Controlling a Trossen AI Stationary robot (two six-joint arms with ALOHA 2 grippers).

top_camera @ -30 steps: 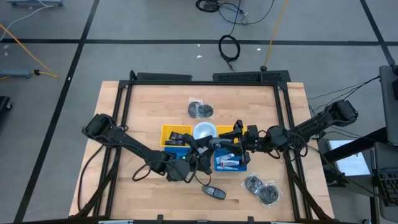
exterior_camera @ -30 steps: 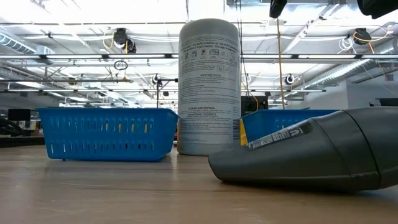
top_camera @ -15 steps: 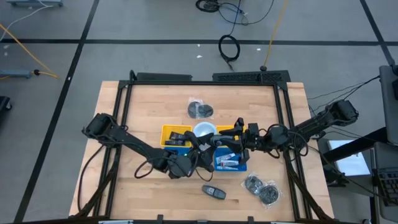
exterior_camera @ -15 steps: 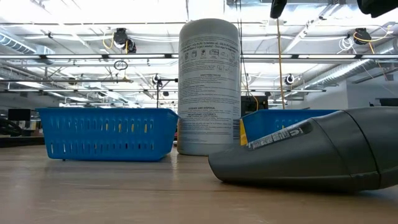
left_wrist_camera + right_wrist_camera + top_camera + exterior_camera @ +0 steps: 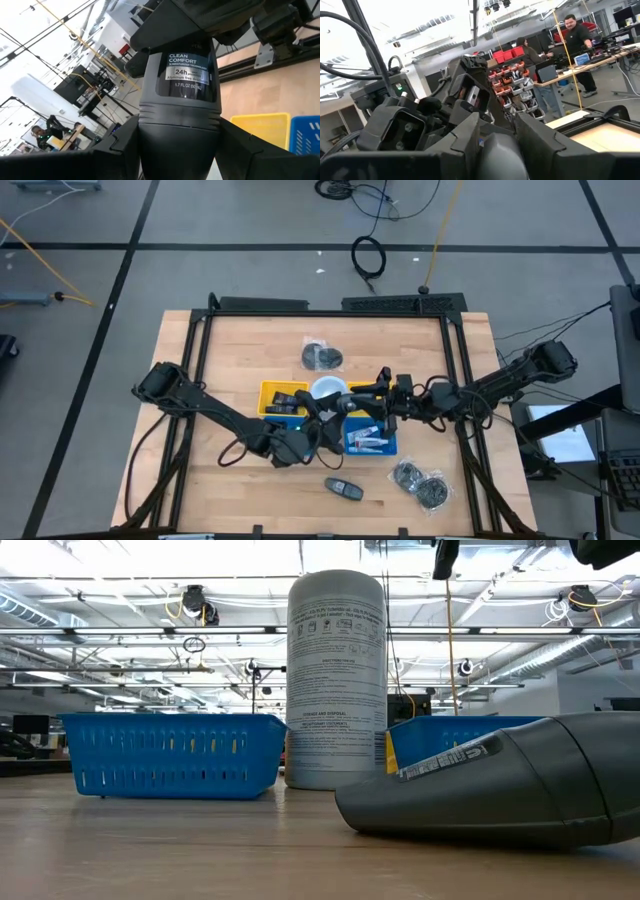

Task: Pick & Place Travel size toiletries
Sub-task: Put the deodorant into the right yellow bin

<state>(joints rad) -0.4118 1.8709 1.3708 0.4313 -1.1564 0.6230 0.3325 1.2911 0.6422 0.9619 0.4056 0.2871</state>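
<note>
Your left claw reaches in from the table's left side and pinches a dark grey travel-size deodorant stick. One finger presses each side of its ribbed base. The printed label, reading "Clean Comfort", faces the left wrist camera.

Your right claw comes in from the right side and meets the left claw tip to tip above the middle of the table. In the right wrist view a rounded grey end sits in the mouth of this claw. You cannot tell whether this claw is clamped or spread.

Just below and beside the right claw is a blue slotted plastic basket. In it lie small white tubes with red and blue markings.

Behind both claws are a flat yellow bin and an upright white cylindrical canister.

On the near side of the left claw, apart from it, a second dark oblong stick lies flat on the wooden table. Clear bags of grey metal bits rest farther to the right of it.

People stand at benches in the room behind.
</note>
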